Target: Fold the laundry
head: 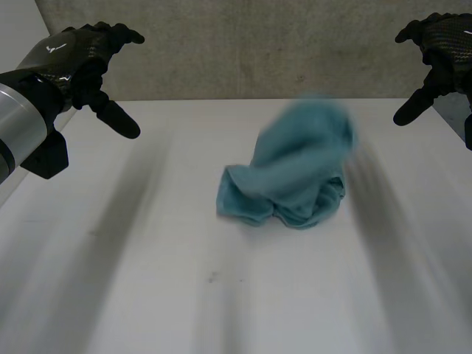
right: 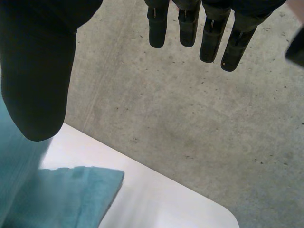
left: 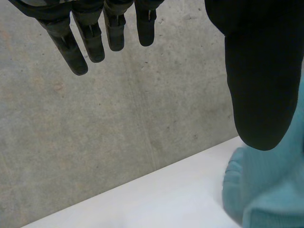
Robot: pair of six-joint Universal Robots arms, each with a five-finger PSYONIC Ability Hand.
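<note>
A teal cloth (head: 291, 173) lies crumpled in a heap on the white table (head: 147, 280), a little right of the middle; its upper part is blurred. My left hand (head: 88, 63) hovers high at the far left, open, fingers (left: 90, 40) straight, holding nothing. My right hand (head: 435, 55) hovers high at the far right, open as well, fingers (right: 209, 33) straight. Both are well apart from the cloth. Beside the left thumb (left: 261, 80) the cloth (left: 270, 190) shows; the cloth (right: 57, 194) also lies below the right thumb (right: 38, 71).
A grey concrete wall (head: 243, 44) rises behind the table's far edge. Bare white tabletop stretches in front of and to both sides of the cloth.
</note>
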